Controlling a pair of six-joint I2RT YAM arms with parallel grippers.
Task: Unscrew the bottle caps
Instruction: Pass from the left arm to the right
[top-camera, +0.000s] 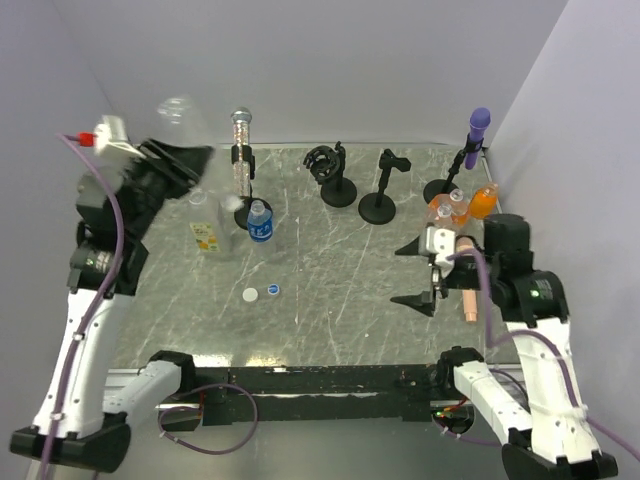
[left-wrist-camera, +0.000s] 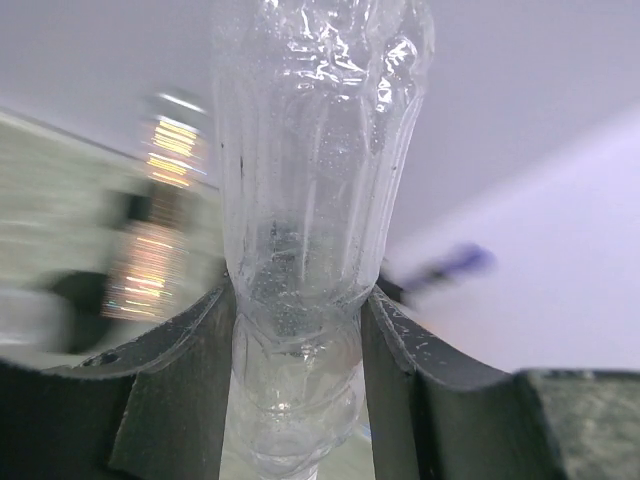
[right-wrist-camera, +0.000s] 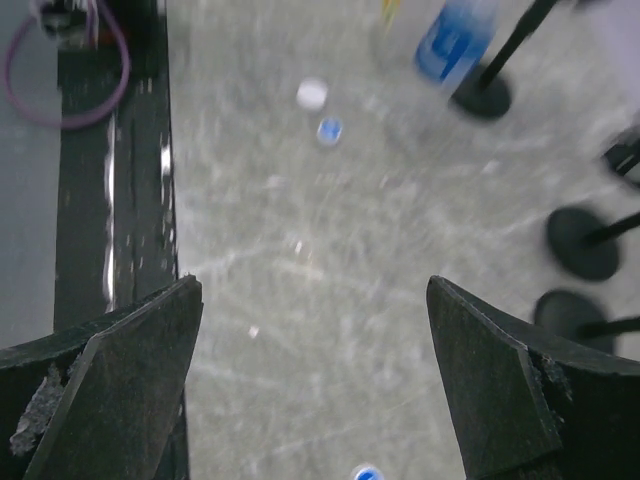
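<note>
Plastic bottle (left-wrist-camera: 310, 150): clear, thin-walled and ribbed lengthwise, flecked with what look like fine droplets. It hangs off the table at the far left, pinched where its body narrows. Its cap end is blurred, but you can tell that a white cap is on it.
Left gripper (left-wrist-camera: 298, 335): fingers (left-wrist-camera: 175, 390) pressed onto the bottle from both sides. Keep the squeeze light; the soft wall would likely buckle or twist under a hard grip.
Right gripper (right-wrist-camera: 312, 290): jaws spread wide, holding nothing, hovering over the right half of the table. Line it up squarely with the neck and close on the cap's rim alone before you turn.
Loose caps: white cap (top-camera: 249, 294) and blue cap (top-camera: 272, 289), small flat discs, lie just beside each other on the table.
Other bottles: blue-labelled bottle (top-camera: 260, 222) and yellow-green-labelled bottle (top-camera: 205, 235) stand upright at the left; orange bottles (top-camera: 483, 200) stand at the far right.
Table (top-camera: 340, 300): grey, marbled, scratched, faintly glossy.
</note>
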